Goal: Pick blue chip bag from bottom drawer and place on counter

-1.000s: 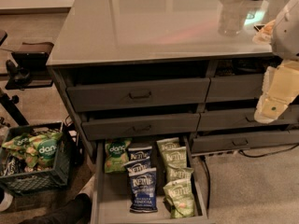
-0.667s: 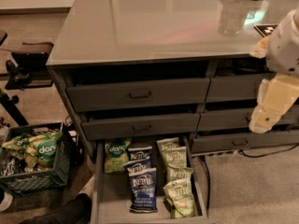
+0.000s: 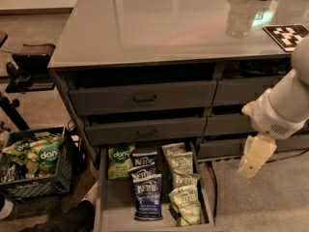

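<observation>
Camera view crops the bottom drawer [image 3: 118, 204]; gripper [image 3: 253, 159] hangs right of it.

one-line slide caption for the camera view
Pale two-finger gripper hangs right of open dark-grey bottom drawer with glossy dark-blue chip bags.

Claw [image 3: 254, 156] right of bottom drawer [image 3: 117, 204]

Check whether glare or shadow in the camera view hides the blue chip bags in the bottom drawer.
Camera view: dim warm light; pale reflections sit on the counter; the bottom drawer lies in shade, yet the front blue chip bag is readable, no glare; the gripper hangs lit, right of the drawer.
</observation>
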Controlling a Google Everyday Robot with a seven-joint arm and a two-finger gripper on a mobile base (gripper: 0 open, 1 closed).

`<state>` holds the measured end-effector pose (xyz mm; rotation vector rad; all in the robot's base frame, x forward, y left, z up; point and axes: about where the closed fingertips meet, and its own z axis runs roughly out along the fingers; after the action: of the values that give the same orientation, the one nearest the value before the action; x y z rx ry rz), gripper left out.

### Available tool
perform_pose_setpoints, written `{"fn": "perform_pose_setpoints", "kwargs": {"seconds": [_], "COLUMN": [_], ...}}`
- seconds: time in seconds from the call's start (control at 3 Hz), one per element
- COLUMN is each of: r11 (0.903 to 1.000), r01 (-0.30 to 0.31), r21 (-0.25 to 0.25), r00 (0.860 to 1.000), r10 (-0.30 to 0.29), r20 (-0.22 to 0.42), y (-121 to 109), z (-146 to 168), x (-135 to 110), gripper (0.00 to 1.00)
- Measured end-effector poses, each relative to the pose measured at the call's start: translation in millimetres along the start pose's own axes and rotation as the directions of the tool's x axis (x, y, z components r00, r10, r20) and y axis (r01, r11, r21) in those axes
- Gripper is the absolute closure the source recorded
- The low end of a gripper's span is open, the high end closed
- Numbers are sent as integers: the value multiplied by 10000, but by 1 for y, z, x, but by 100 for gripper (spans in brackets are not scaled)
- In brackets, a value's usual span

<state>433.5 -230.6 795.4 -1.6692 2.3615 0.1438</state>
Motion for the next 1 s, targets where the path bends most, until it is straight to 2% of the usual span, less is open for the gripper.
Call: {"fn": "perform_pose_setpoints", "kwargs": {"seconds": [0.33, 1.0], "r11": [9993, 9990], "r01": [-336, -427], "r21": [-134, -165], "r00": [9980, 9968], "r10": [343, 437], "r20": [529, 663], "y": [-18, -17], "z": [93, 103], "x": [23, 23], "gripper": [0, 0]}}
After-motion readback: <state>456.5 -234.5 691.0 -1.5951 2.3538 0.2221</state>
